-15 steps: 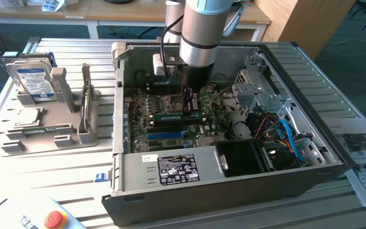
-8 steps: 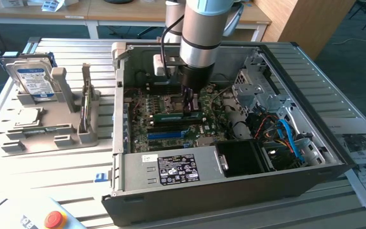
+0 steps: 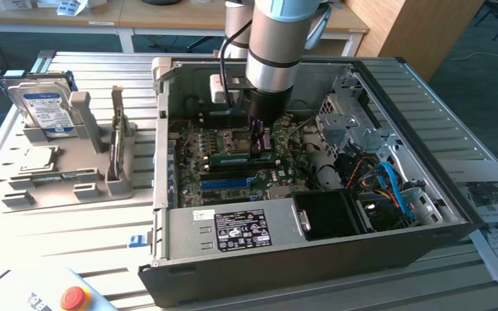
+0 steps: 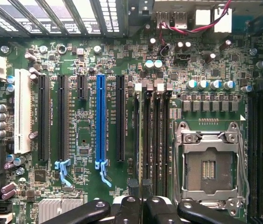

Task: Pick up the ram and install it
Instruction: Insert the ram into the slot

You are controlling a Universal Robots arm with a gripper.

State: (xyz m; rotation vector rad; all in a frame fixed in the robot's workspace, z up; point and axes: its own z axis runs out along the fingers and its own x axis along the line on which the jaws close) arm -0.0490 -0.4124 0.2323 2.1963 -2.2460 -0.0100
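The ram (image 3: 231, 157) is a thin green stick standing on edge across the motherboard (image 3: 192, 172) inside the open computer case (image 3: 318, 259). The arm reaches straight down into the case. My gripper (image 3: 256, 148) is shut on the ram's top edge near its end toward the exterior view's right. In the wrist view my gripper (image 4: 142, 193) hangs close above the row of dark memory slots (image 4: 152, 135), its fingertips drawn together. The ram is edge-on there, and I cannot pick it out from the slots. I cannot tell how deep it sits in its slot.
An open processor socket (image 4: 209, 165) lies beside the memory slots, and a blue expansion slot (image 4: 101, 121) on the other side. A grey holder (image 3: 67, 184) outside the case carries a hard drive (image 3: 46, 110) and a silver processor chip (image 3: 37, 159). The power supply (image 3: 231, 230) and cables (image 3: 388, 181) crowd the case.
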